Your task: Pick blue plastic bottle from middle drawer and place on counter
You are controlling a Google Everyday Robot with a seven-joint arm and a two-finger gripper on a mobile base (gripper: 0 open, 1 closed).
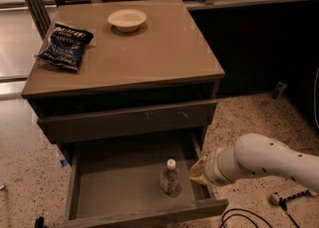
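Tan gripper [197,171], half-hidden, near blue plastic bottle [169,178]

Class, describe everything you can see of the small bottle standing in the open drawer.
The blue plastic bottle is small and clear, with a white screw cap and a pale label band round its body. It stands upright on the floor of the pulled-out middle drawer, towards the right front corner, apart from the walls. The gripper sits just to the bottle's right, by the drawer's right wall, with a narrow gap between them.
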